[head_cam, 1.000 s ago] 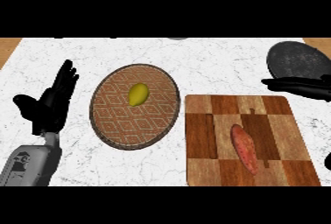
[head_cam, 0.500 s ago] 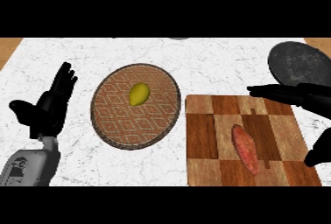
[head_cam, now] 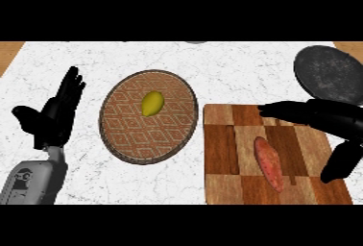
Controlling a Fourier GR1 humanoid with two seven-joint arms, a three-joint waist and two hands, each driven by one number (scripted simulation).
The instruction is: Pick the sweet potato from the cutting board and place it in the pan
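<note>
While the left hand [head_cam: 53, 117] rests open at the left edge of the white counter [head_cam: 234, 67], fingers straight and pointing up, the right hand [head_cam: 330, 122] reaches in from the right over the cutting board [head_cam: 230, 153], its fingers stretched toward the left and its thumb hanging down, spread wide and holding nothing. Below those fingers the sweet potato [head_cam: 269, 163] lies lengthwise on the board, untouched, with the dark pan [head_cam: 330, 72] at the far right corner and a patterned plate [head_cam: 135, 134] carrying a lemon [head_cam: 151, 103] beside the board.
</note>
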